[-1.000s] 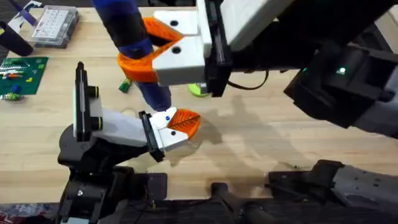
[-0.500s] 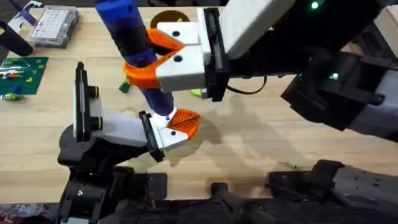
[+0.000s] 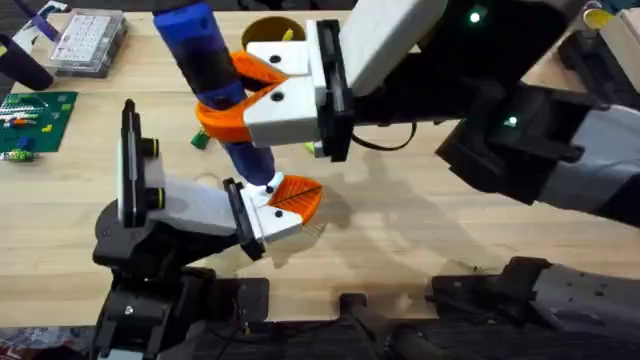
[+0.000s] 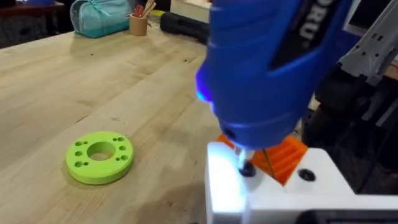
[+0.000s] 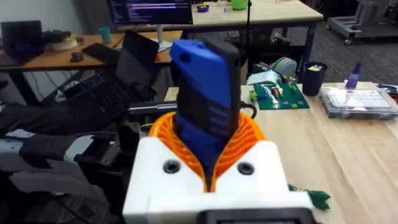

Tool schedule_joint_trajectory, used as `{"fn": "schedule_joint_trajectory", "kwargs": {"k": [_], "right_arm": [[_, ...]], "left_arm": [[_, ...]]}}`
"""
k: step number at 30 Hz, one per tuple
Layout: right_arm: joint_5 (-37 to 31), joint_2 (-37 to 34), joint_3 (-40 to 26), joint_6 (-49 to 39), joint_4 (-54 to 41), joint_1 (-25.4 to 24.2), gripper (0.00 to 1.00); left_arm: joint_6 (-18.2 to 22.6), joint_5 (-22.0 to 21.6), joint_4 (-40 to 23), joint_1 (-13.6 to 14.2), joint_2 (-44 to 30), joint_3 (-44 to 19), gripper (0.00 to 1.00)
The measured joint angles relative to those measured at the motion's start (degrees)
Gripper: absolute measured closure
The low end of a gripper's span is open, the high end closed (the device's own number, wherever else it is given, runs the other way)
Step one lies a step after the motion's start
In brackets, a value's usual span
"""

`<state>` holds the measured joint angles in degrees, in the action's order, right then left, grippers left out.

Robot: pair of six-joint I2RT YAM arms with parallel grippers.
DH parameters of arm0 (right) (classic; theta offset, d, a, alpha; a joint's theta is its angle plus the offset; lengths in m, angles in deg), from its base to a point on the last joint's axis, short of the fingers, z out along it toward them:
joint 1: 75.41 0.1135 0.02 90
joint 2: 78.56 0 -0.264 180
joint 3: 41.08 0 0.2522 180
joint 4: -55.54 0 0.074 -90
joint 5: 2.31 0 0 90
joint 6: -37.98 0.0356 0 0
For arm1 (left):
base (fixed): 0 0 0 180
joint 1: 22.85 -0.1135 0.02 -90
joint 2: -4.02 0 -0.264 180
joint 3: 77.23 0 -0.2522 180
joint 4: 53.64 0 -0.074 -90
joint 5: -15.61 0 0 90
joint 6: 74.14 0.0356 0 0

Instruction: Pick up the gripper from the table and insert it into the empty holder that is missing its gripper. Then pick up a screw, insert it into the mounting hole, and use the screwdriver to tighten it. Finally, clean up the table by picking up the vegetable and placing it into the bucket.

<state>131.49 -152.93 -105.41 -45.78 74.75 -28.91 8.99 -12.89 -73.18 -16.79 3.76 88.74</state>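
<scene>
the right gripper [image 3: 232, 92] is clamped on the screwdriver [image 3: 215, 80], orange ribbed pads squeezing the blue body from both sides. you can see it best in the right wrist view, where the right gripper [image 5: 208, 158] hugs the screwdriver [image 5: 205, 112] in the v between its pads. the tool stands nearly upright, tilted a bit, bit end down.

the lower end of the screwdriver comes down onto the holder [image 3: 200, 207], right at its black front plate where the gripper [image 3: 295, 197] sits mounted, orange pad on white base. in the left wrist view the screwdriver [image 4: 267, 68] looms big and blue, its thin metal bit touching what looks like a screw head on the white base next to the gripper [image 4: 283, 155]. there's a bright glow on the white plastic right under the tip.

the holder on the left arm is close to the near edge of the desk [image 3: 420, 230], left of the middle. the vegetable [image 3: 200, 138] lies on the desk just behind the holder, in plain view left of the right gripper. the bucket [image 3: 270, 28] is at the far edge, partly covered by the right arm.

a green ring-shaped disc [image 4: 99, 157] lies flat on the wood near the holder. the left arm's fingers are closed.
</scene>
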Motion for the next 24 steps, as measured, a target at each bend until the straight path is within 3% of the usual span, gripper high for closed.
{"fn": "schedule_joint_trajectory", "kwargs": {"k": [24], "right_arm": [[0.0,0.0,0.0,1.51,-0.35,-0.8,0.975]], "left_arm": [[0.0,0.0,0.0,0.0,0.0,0.0,0.991]]}}
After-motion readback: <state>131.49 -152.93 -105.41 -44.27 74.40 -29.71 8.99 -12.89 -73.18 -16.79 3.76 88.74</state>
